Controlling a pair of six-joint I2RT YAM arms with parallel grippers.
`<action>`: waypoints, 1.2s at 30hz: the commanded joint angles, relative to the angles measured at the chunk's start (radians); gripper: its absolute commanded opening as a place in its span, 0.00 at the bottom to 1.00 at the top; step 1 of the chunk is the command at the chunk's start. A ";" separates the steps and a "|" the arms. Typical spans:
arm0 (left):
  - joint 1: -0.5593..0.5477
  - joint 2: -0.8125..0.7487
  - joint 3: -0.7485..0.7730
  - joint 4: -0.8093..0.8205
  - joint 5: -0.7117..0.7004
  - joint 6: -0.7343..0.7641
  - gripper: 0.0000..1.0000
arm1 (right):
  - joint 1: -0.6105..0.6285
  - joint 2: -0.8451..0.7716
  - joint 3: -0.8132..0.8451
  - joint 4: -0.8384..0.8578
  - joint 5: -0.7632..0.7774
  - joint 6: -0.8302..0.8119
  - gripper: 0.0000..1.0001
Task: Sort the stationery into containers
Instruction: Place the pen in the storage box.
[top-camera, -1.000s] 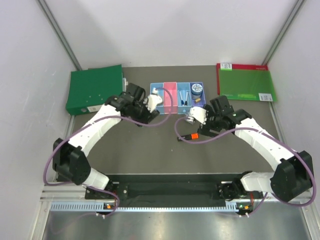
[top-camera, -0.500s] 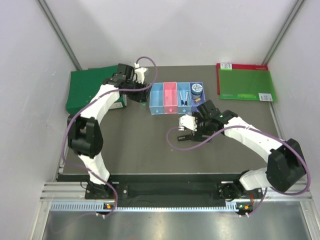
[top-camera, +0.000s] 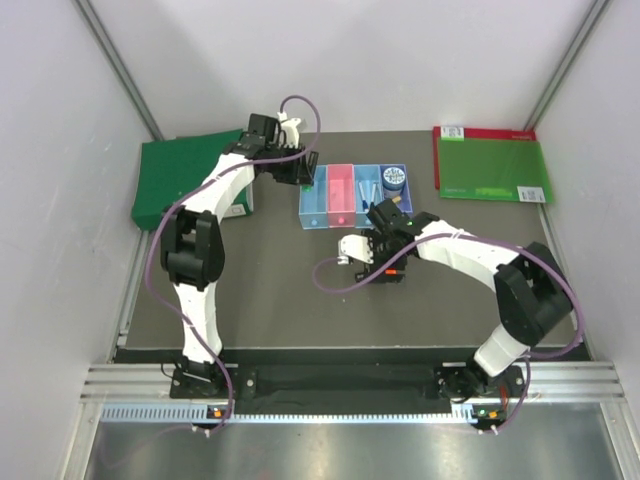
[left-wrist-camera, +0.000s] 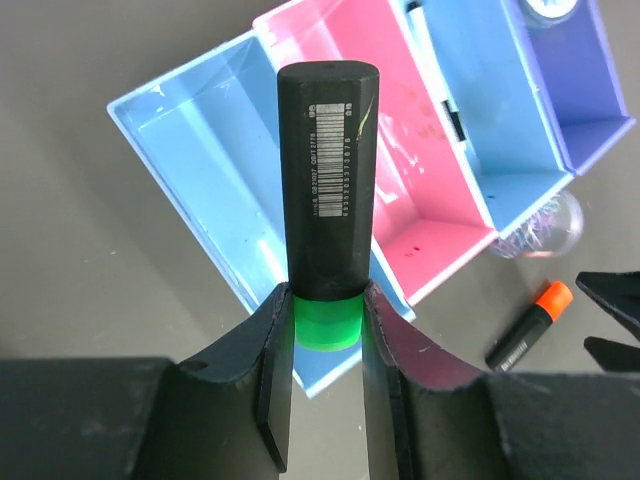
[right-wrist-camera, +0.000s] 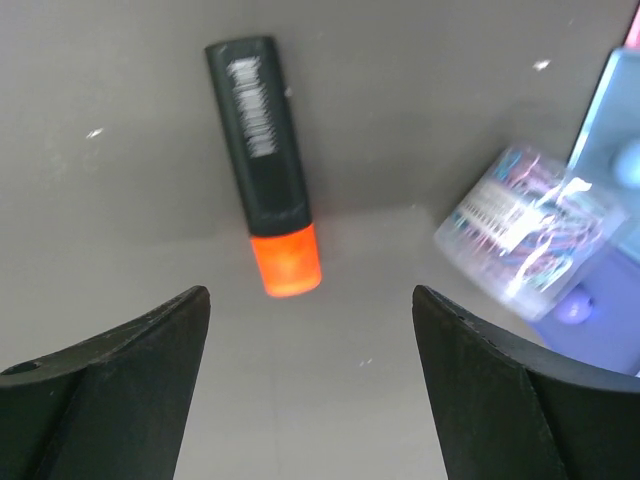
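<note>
My left gripper (left-wrist-camera: 327, 320) is shut on the green cap of a black highlighter (left-wrist-camera: 327, 190), which it holds above the leftmost light blue tray (left-wrist-camera: 215, 150) of the containers (top-camera: 340, 212). From above, that gripper (top-camera: 303, 172) sits at the row's back left corner. The pink tray (left-wrist-camera: 372, 120) shows nothing inside. The third tray holds a marker and a pen (top-camera: 368, 190), and the purple one a round tin (top-camera: 394, 180). My right gripper (right-wrist-camera: 310, 330) is open just above the table, with the orange-capped highlighter (right-wrist-camera: 265, 160) lying ahead of its fingers. A clear clip box (right-wrist-camera: 525, 230) lies beside it, next to the trays.
A thick green folder (top-camera: 190, 178) lies at the back left, under my left arm. A flat green board with red edges (top-camera: 490, 165) lies at the back right. Purple cables loop off both arms. White walls close in the table.
The left arm swung from in front of the trays to their back left corner, carrying the green-capped highlighter. The right gripper moved left and nearer, over the orange-capped highlighter.
</note>
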 joint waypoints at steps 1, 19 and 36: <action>-0.003 0.058 0.040 0.037 0.019 -0.045 0.00 | 0.015 0.050 0.082 0.026 -0.037 -0.010 0.81; -0.003 0.156 0.048 0.053 -0.009 -0.070 0.00 | 0.027 0.103 0.078 0.043 -0.077 0.018 0.70; -0.003 0.173 0.045 0.059 0.023 -0.086 0.14 | 0.059 0.106 0.015 0.075 -0.062 0.044 0.54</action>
